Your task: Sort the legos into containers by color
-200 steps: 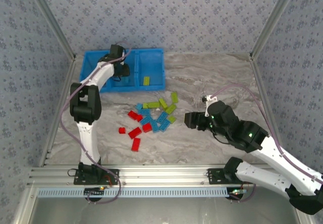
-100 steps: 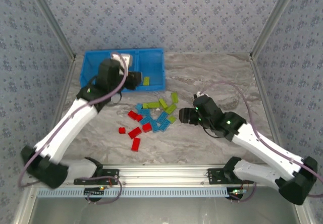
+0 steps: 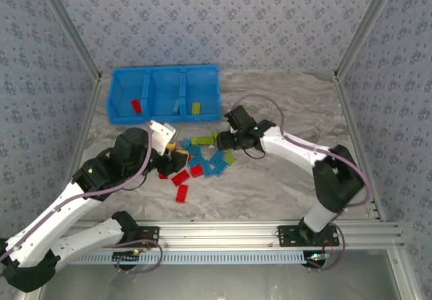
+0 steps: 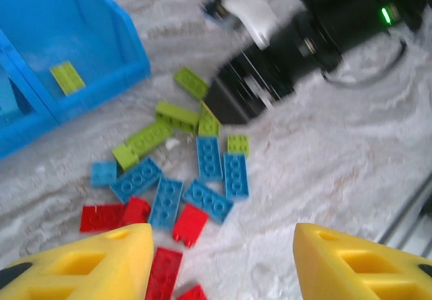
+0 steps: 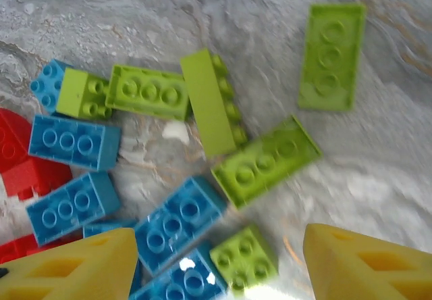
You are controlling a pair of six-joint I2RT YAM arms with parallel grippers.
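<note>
Bricks (image 3: 202,157) lie heaped mid-table, well apart from the blue bins (image 3: 145,119) at the far left edge; bare marble (image 3: 283,178) stretches to their right. Left gripper (image 4: 223,259) hangs over the red bricks (image 4: 101,217), fingers spread wide, empty. Right gripper (image 5: 216,266) gapes above the yellow-green bricks (image 5: 263,161), gripping nothing.

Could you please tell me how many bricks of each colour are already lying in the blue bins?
Red brick: 1
Light blue brick: 1
Yellow-green brick: 1
Total in the bins: 3
</note>
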